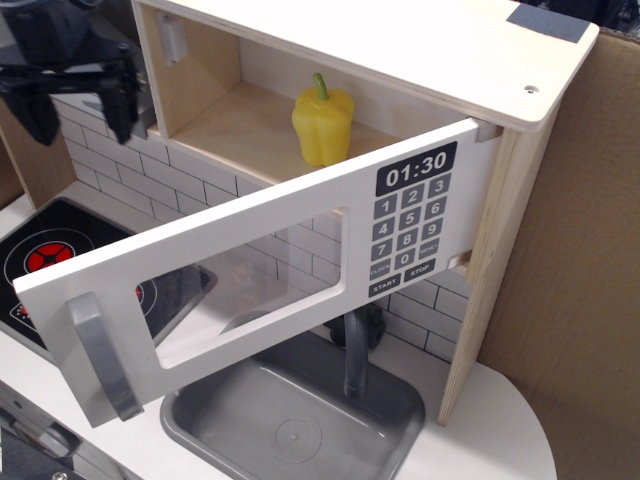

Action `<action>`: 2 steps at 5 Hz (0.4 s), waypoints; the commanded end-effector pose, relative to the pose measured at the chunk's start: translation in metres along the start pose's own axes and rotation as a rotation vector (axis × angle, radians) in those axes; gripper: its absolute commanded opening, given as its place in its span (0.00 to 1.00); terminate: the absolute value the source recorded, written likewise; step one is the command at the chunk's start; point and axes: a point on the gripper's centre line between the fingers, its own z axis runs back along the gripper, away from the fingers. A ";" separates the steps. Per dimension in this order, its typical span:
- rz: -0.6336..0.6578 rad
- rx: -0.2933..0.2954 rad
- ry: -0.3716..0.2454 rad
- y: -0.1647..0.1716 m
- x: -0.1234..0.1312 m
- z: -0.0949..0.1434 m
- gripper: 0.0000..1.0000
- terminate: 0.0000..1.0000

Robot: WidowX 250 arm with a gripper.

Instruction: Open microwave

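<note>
The microwave [520, 200] is a pale wooden box with its white door [270, 240] swung wide open toward me. The door has a grey bar handle [100, 360], a clear window and a black keypad [405, 235] reading 01:30. A yellow toy pepper [322, 122] stands inside on the wooden floor. My gripper [78, 112] is at the upper left, outside the box and well above the door. Its black fingers [122, 105] are spread apart and hold nothing.
A black toy hob [60, 265] with red rings lies at the left under the door. A grey sink [300, 420] with a grey tap [355, 355] sits below the door. White brick-pattern wall runs behind. A cardboard wall [590, 250] stands at the right.
</note>
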 end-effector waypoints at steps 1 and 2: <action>0.027 0.034 -0.074 0.022 0.016 0.030 1.00 0.00; 0.027 0.034 -0.074 0.022 0.016 0.030 1.00 1.00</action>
